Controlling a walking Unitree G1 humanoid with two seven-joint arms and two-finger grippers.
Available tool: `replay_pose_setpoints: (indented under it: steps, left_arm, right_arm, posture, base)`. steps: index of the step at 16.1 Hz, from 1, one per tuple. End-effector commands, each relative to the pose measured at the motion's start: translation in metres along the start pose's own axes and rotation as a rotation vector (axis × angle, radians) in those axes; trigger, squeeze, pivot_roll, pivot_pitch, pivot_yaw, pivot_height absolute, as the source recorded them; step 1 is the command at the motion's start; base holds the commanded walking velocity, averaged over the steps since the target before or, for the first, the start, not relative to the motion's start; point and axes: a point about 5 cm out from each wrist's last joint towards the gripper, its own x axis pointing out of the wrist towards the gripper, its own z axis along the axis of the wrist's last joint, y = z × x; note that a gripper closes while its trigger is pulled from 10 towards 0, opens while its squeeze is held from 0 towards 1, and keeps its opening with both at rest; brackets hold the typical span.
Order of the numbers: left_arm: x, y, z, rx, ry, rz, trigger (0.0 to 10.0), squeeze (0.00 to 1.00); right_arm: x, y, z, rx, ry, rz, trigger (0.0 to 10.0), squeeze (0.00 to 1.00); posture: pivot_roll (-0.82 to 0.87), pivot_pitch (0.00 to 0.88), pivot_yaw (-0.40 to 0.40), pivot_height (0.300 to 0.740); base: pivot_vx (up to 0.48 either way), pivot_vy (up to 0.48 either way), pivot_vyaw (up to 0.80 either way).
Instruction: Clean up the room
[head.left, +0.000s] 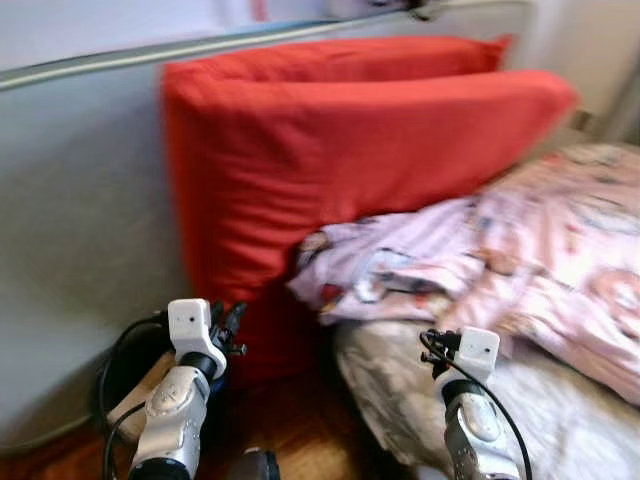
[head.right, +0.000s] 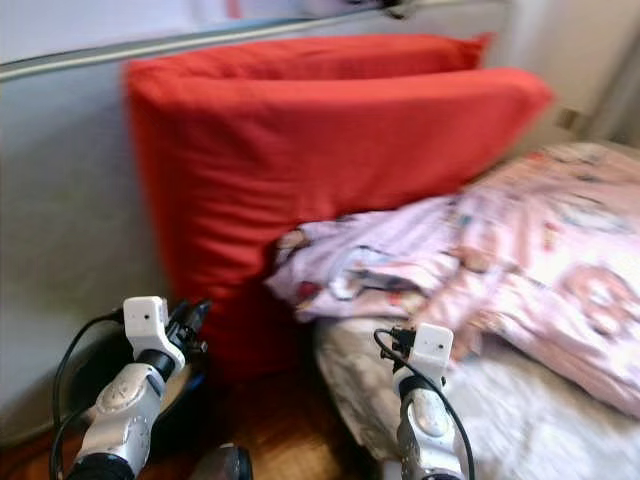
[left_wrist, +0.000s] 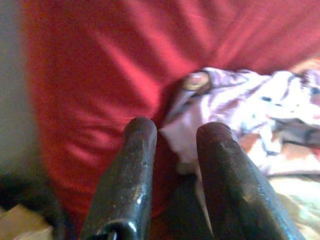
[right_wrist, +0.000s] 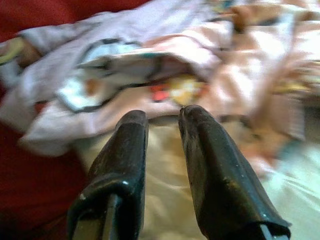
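Head view, blurred: big red cushion (head.left: 340, 150) stands against grey panel (head.left: 70, 200), centre back. Pink patterned blanket (head.left: 520, 260) bunched on the bed (head.left: 560, 420), right, touching the cushion. Left gripper (head.left: 228, 322) near the cushion base; right gripper (head.left: 432, 348) near the blanket edge.

Left wrist: fingers (left_wrist: 125, 185) slightly apart, empty, facing the cushion.

Right wrist: fingers (right_wrist: 215, 180) narrowly parted, empty, facing the blanket.
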Motion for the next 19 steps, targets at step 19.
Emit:
replay_pose_setpoints:
  steps: [19]
  left_arm:
    - [0.003, 0.001, 0.008, -0.008, -0.023, -0.008, 10.0, 0.0]
  right_arm:
    - [0.002, 0.023, -0.002, 0.001, 0.006, 0.137, 10.0, 0.0]
  posture:
    - [0.01, 0.0, 0.004, 0.632]
  base:
    - [0.239, 0.0, -0.06]
